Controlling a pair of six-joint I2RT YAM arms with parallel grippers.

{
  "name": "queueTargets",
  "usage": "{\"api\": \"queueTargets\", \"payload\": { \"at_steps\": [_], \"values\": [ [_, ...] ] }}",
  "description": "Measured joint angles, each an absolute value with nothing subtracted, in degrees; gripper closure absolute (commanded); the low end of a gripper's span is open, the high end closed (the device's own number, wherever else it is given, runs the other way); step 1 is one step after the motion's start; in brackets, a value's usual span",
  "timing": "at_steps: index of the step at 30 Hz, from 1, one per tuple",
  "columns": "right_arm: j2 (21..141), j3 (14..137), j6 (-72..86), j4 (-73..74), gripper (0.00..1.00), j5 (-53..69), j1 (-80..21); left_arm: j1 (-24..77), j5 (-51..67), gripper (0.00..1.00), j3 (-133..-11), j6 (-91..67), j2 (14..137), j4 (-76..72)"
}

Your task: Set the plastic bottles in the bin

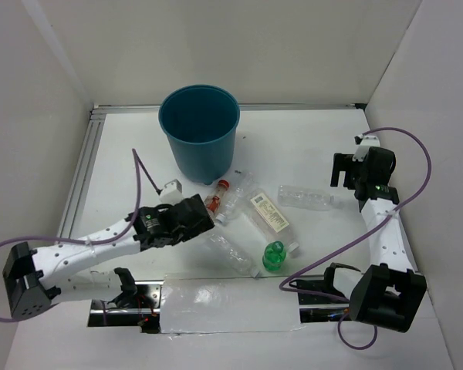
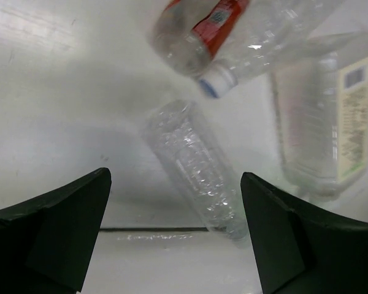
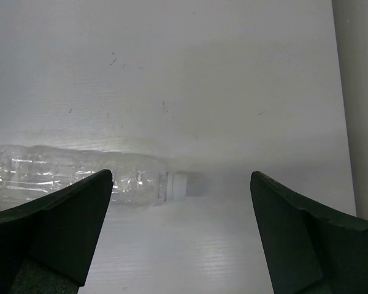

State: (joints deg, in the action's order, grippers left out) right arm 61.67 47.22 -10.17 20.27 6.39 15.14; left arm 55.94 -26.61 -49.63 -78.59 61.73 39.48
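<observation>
The plastic bottles (image 1: 270, 217) lie flat in a bunch mid desk (image 1: 332, 146), just near of the bin (image 1: 199, 131). The bin stands at the far side, a bit left. The bottles look empty, so prob. v. light, thin and soft. Squeeze too hard & they crush. The smooth round sides can slip or roll. Best to grab one across the middle of its body, not at the cap end.

The crinkly clear bottle (image 2: 196, 165) sits right in front of the left gripper (image 2: 175, 174), w/ the red-label bottle (image 2: 214, 24) past it. This gripper is wide open, holds nothing, and touches nothing I can see.

The right gripper (image 3: 181, 174) is wide open too, and empty, over the right side of the desk. Another clear bottle (image 3: 67, 174) lies near it, on its left.
</observation>
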Motion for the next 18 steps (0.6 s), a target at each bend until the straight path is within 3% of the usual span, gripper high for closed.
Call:
{"api": "queueTargets", "payload": {
  "at_steps": [13, 14, 15, 16, 18],
  "values": [
    [60.88, 45.56, -13.52, 22.31, 0.0, 8.56, 15.14, 58.26, -29.91, 0.0, -56.64, -103.9, 74.41, 51.68],
    [60.88, 45.32, -14.11, 22.68, 0.07, 9.15, 15.14, 58.26, -30.04, 0.0, -57.01, -104.53, 75.2, 51.75],
    [60.9, 45.04, -14.79, 22.87, 0.6, 9.72, 15.14, 58.26, -30.04, 0.0, -57.34, -105.34, 76.18, 51.75],
    [60.88, 44.64, -15.62, 22.98, 0.71, 10.17, 15.14, 58.26, -29.98, 0.0, -57.52, -105.71, 77.14, 51.79],
    [60.88, 44.25, -15.57, 23.33, 0.67, 11.14, 15.14, 58.19, -29.71, 0.0, -57.78, -106.67, 79.33, 51.83]
  ]
}}
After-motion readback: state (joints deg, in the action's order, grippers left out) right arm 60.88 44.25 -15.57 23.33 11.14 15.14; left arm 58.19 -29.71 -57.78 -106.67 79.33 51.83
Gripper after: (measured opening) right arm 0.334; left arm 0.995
